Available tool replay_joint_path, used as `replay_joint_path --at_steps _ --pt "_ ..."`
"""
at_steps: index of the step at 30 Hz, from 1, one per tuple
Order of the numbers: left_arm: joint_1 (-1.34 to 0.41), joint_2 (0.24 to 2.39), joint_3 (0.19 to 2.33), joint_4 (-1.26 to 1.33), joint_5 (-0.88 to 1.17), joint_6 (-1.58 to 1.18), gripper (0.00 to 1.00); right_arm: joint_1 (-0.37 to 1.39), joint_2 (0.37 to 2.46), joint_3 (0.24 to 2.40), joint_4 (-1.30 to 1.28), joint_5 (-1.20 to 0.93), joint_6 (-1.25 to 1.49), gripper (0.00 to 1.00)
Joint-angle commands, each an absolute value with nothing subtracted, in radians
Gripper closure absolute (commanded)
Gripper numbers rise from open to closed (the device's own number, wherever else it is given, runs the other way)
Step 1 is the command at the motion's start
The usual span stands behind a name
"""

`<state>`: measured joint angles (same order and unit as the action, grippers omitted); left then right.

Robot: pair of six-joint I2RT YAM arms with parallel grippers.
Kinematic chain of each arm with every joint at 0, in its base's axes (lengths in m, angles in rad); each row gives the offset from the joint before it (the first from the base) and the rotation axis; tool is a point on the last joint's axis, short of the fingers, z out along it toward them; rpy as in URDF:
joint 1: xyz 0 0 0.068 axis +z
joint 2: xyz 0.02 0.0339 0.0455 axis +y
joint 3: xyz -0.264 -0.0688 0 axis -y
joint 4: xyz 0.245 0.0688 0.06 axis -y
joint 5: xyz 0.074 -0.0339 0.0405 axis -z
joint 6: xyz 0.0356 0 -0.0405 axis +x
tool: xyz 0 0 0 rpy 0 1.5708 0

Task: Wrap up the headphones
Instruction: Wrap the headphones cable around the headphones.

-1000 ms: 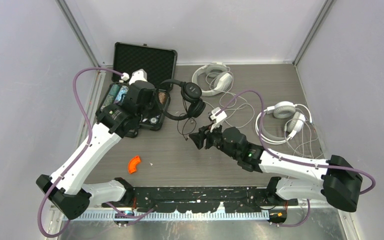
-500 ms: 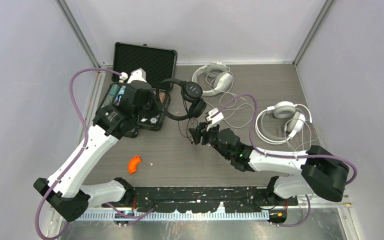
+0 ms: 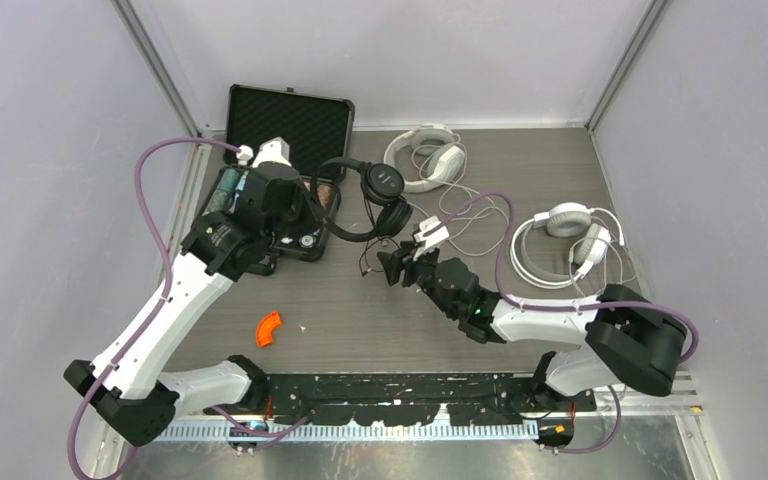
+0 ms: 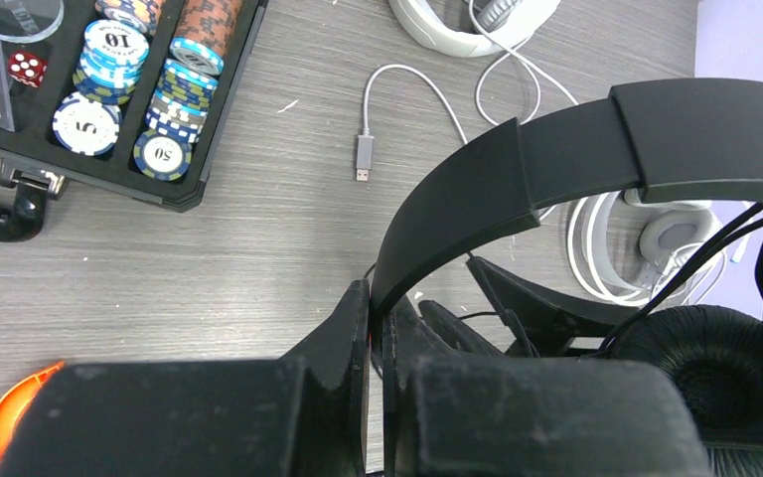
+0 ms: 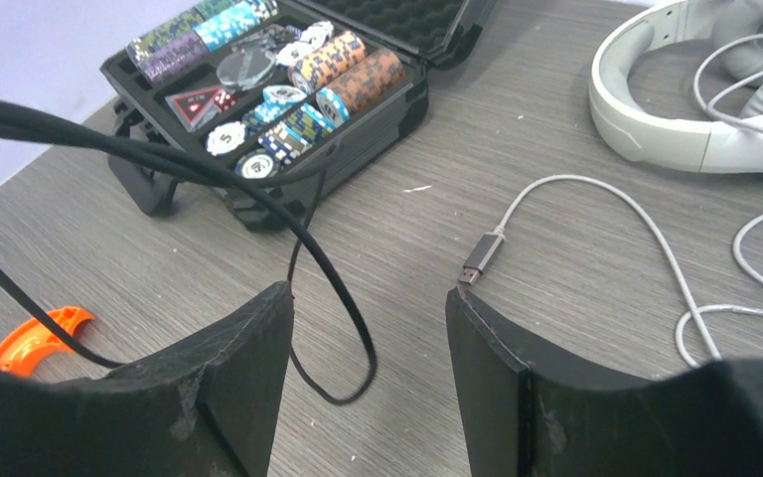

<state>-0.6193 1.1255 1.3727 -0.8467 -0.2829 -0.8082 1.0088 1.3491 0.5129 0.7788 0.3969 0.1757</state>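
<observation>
Black headphones (image 3: pixel 365 200), band in left end effector (image 4: pixel 376 308), earcups (image 3: pixel 388 198) pointing right

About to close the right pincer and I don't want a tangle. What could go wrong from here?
1. The black cord hangs as a slack loop before the open right pincer; closing may pinch one strand or miss.
2. The left pincer clamps the black headphones only by the headband, so pulling the cord could swing or twist them loose.
3. The pale cord's USB plug lies beyond; a sweep might drag it.
</observation>
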Motion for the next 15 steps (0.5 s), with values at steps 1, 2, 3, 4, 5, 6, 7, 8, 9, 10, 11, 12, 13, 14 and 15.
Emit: replay_joint_path --at_steps 1,2,3,4,5,6,7,8,9,10,11,12,13,14,15 --pt "-0.615 1.095 1.431 -0.804 -0.251 -0.837 1.00 0.995 1.390 0.555 0.840 0.385 0.184 0.38" --pt "-0.614 1.095 1.433 -0.804 -0.249 -0.838 1.00 0.988 1.400 0.559 0.845 0.383 0.195 0.39" --pt "-0.615 1.096 1.436 -0.805 -0.246 -0.838 1.00 0.979 1.409 0.561 0.852 0.379 0.208 0.40" --pt "-0.614 1.096 1.438 -0.806 -0.246 -0.840 1.00 0.962 1.418 0.559 0.862 0.375 0.226 0.41" --pt "-0.615 1.096 1.441 -0.808 -0.243 -0.845 1.00 0.948 1.426 0.555 0.875 0.358 0.247 0.44" --pt "-0.613 1.095 1.443 -0.808 -0.241 -0.849 1.00 0.932 1.431 0.547 0.891 0.338 0.269 0.54" --pt "-0.613 1.094 1.444 -0.807 -0.241 -0.850 1.00 0.914 1.434 0.536 0.913 0.320 0.297 0.72" --pt "-0.612 1.095 1.448 -0.807 -0.245 -0.846 1.00 0.896 1.437 0.522 0.934 0.303 0.327 0.87" --pt "-0.608 1.095 1.455 -0.811 -0.251 -0.840 1.00 0.880 1.437 0.505 0.951 0.291 0.361 0.96" --pt "-0.600 1.095 1.460 -0.813 -0.255 -0.834 1.00 0.866 1.435 0.492 0.959 0.282 0.396 1.00" --pt "-0.590 1.096 1.465 -0.813 -0.251 -0.830 1.00 0.855 1.431 0.479 0.961 0.273 0.429 1.00" --pt "-0.577 1.096 1.467 -0.811 -0.244 -0.827 1.00 0.845 1.426 0.467 0.960 0.269 0.463 1.00" --pt "-0.558 1.094 1.467 -0.804 -0.233 -0.830 1.00 0.836 1.423 0.456 0.960 0.271 0.499 1.00" --pt "-0.548 1.092 1.463 -0.794 -0.219 -0.832 1.00 0.830 1.420 0.445 0.959 0.278 0.541 1.00" --pt "-0.529 1.090 1.459 -0.784 -0.199 -0.840 1.00 0.823 1.416 0.436 0.954 0.286 0.586 1.00"
